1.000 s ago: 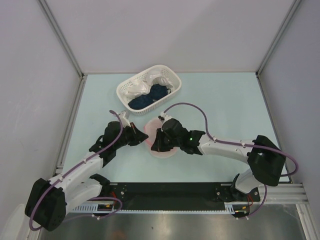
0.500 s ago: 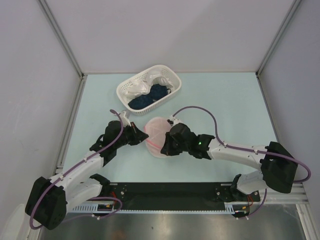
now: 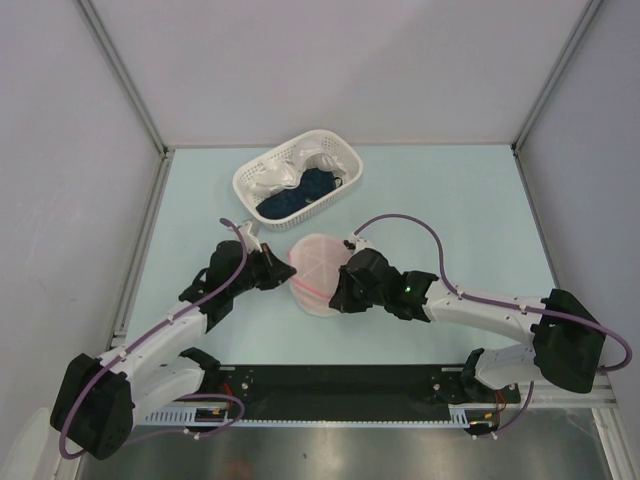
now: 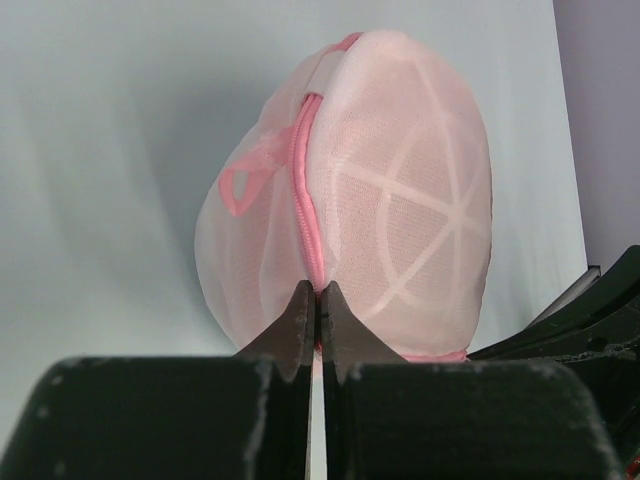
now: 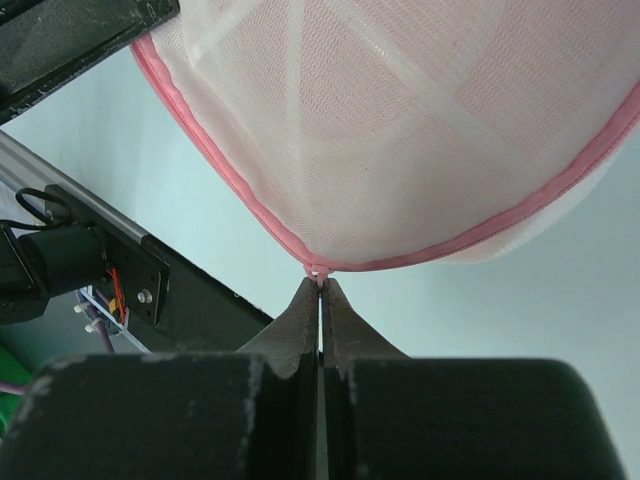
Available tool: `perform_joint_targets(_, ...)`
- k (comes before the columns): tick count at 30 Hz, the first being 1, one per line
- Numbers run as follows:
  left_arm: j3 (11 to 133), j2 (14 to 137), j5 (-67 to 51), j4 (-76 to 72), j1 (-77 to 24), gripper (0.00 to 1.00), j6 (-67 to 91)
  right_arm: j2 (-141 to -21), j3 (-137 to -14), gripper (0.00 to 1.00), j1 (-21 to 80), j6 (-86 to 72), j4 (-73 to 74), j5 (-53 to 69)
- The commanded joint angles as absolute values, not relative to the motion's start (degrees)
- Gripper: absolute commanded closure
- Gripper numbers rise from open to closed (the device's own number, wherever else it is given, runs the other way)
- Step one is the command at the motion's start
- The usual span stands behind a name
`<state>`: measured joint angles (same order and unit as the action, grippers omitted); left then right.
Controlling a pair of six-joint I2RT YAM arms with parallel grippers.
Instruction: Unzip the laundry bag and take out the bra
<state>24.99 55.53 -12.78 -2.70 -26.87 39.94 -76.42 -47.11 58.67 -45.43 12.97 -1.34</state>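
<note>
The left gripper [image 4: 318, 290] clamps the laundry bag [image 4: 400, 200] by its pink seam [image 4: 303, 170]; the right gripper [image 5: 320, 284], pinching the zip pull [image 5: 318, 271], should drag it steadily along that seam.

Through the mesh of the laundry bag [image 4: 400, 200] only a pink haze shows, and the bra's shape can't be made out. From above, the right gripper [image 3: 338, 290] covers the bag's 4 o'clock edge. In the right wrist view the bag runs off at 12 o'clock, and the bit pinched there is too small to tell.
</note>
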Motion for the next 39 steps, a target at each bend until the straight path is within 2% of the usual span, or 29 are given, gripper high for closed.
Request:
perform_joint_targets(1, 28.21, 55.46, -10.99, -3.34, -26.28, 1.0, 37.62, -75.32, -47.55, 1.0, 58.45, -45.26, 14.15, -2.81)
perform_joint_targets(3, 28.39, 55.2, -10.73, -2.47, -26.28, 0.91, 37.27, -75.5, -47.64, 1.0, 58.45, -45.35, 13.54, -2.46)
perform_joint_targets(4, 28.65, 55.02, -10.72, -2.11, -26.19, 0.71, 37.27, -75.59, -47.64, 1.0, 58.45, -45.35, 13.1, -2.37)
perform_joint_targets(6, 28.92, 54.67, -10.72, -1.06, -26.28, 0.46, 37.18, -75.85, -47.72, 1.0, 58.45, -45.35, 12.22, -1.67)
perform_joint_targets(7, 29.09, 54.06, -10.81, -0.79, -26.28, 0.29, 37.26, -76.2, -47.9, 1.0, 58.45, -45.44, 11.69, -1.41)
perform_joint_targets(10, 28.66, 52.48, -11.34, -0.44, -26.28, 0.21, 37.88, -76.9, -48.51, 1.0, 58.71, -45.35, 10.2, -0.62)
perform_joint_targets(19, 23.56, 47.64, -11.69, 1.23, -26.72, 0.21, 40.95, -83.14, -53.78, 1.0, 61.61, -43.86, 7.04, 2.19)
perform_joint_targets(29, 21.18, 43.6, -11.52, 2.55, -27.07, 0.27, 42.54, -91.75, -62.92, 1.0, 63.54, -41.49, 4.92, 4.92)
perform_joint_targets(32, 21.27, 42.89, -11.43, 2.64, -27.07, 0.34, 42.63, -93.34, -64.77, 1.0, 63.63, -40.96, 4.48, 5.62)
perform_joint_targets(35, 21.27, 42.8, -11.34, 2.64, -27.16, 0.46, 42.8, -94.39, -65.83, 1.0, 63.46, -40.78, 4.31, 5.98)
perform_joint_targets(36, 21.27, 42.89, -11.16, 2.64, -27.16, 0.55, 42.8, -94.57, -65.92, 1.0, 63.54, -40.87, 4.22, 5.98)
perform_joint_targets(38, 21.27, 42.98, -10.99, 2.37, -27.07, 0.64, 42.89, -94.75, -65.92, 1.0, 63.54, -41.04, 3.96, 6.06)
perform_joint_targets(39, 21.18, 42.98, -10.9, 2.2, -27.16, 0.73, 42.98, -94.75, -65.92, 1.0, 63.54, -41.04, 3.96, 6.06)
